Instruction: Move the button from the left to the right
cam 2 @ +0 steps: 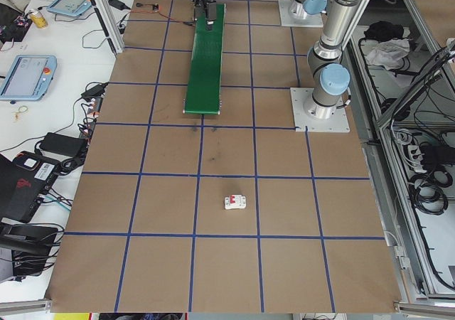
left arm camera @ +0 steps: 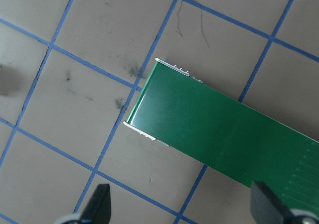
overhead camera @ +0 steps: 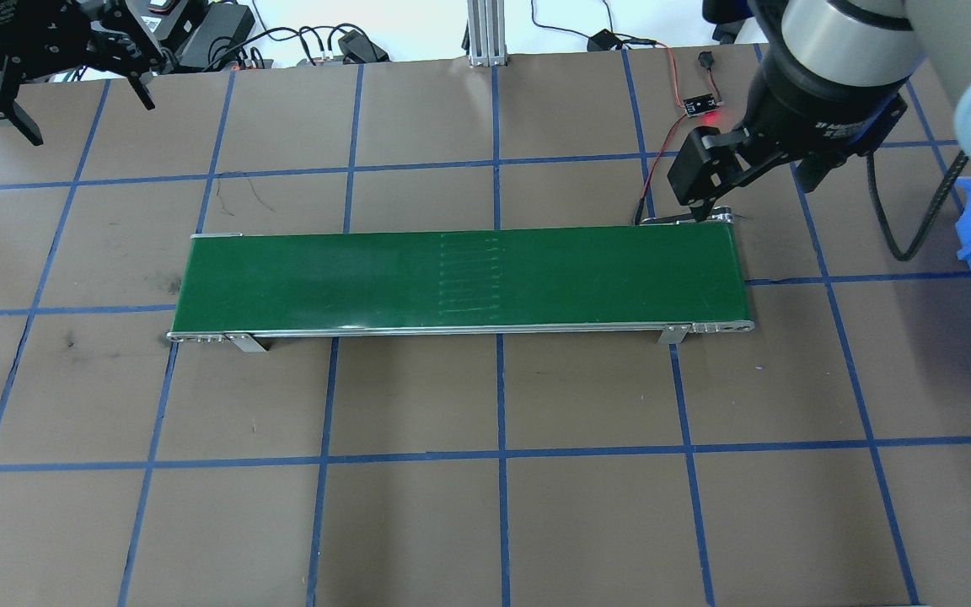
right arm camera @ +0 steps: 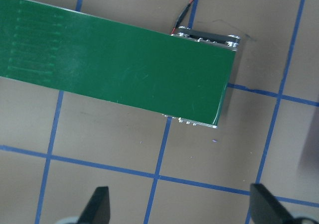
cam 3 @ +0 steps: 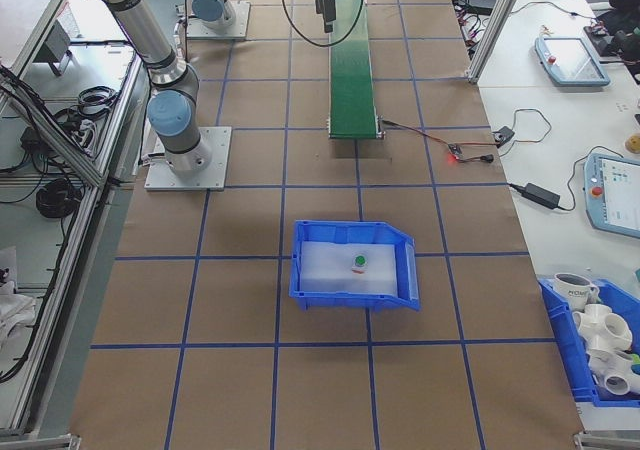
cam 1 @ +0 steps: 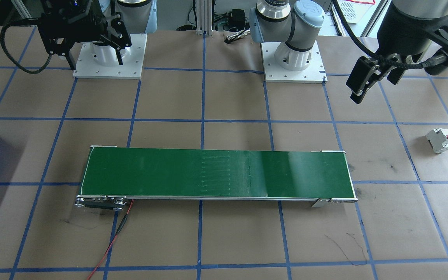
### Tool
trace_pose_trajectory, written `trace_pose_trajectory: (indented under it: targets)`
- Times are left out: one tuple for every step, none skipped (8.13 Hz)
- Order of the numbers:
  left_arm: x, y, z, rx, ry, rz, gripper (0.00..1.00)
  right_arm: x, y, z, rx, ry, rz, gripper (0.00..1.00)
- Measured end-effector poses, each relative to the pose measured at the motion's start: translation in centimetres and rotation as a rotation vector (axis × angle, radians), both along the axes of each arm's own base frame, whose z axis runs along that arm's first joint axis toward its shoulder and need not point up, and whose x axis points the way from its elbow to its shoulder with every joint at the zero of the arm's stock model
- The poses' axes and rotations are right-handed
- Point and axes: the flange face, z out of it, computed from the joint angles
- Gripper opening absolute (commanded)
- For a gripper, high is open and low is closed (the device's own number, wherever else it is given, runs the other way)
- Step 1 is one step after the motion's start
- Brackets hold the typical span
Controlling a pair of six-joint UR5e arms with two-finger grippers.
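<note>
The button, a tiny green-and-white part, lay inside the blue bin in the lower middle of the exterior right view, on the pale floor of the bin, approx at its centre. It showed in no other view.

The left gripper hung above the table w/ jaws spread wide & nothing between them; its two fingertips appeared at the bottom edge of the left wrist view, the end of the green conveyor belt below & beyond them. In the front-facing view that gripper sat at upper right, well apart from the belt.

The right gripper was likewise spread wide & empty, seen at the bottom of the right wrist view over the brown table, w/ the belt's other end in the upper part of the frame. In the overhead view it hovered at upper right, just by the belt's far corner.

A white circuit breaker w/ red levers stood on the table at the right edge of the front-facing view, apart from the belt & both grippers. A red wire ran from the belt's lower-left end toward the bottom of that frame
</note>
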Motion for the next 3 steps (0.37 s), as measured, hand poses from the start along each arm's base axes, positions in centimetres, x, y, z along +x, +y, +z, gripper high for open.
trace_pose_trajectory:
  targets:
    - [0.0, 0.0, 0.0, 0.0, 0.0, -0.001, 1.0, -1.3, -1.0, 0.4, -0.024, 0.006, -0.033, 1.0]
    - [-0.1, 0.0, 0.0, 0.0, 0.0, -0.001, 1.0, -3.0, -2.1, 0.9, -0.038, -0.002, -0.075, 1.0]
    - [-0.1, 0.0, 0.0, 0.0, 0.0, -0.001, 1.0, -4.2, -2.8, 1.2, -0.042, -0.016, -0.103, 1.0]
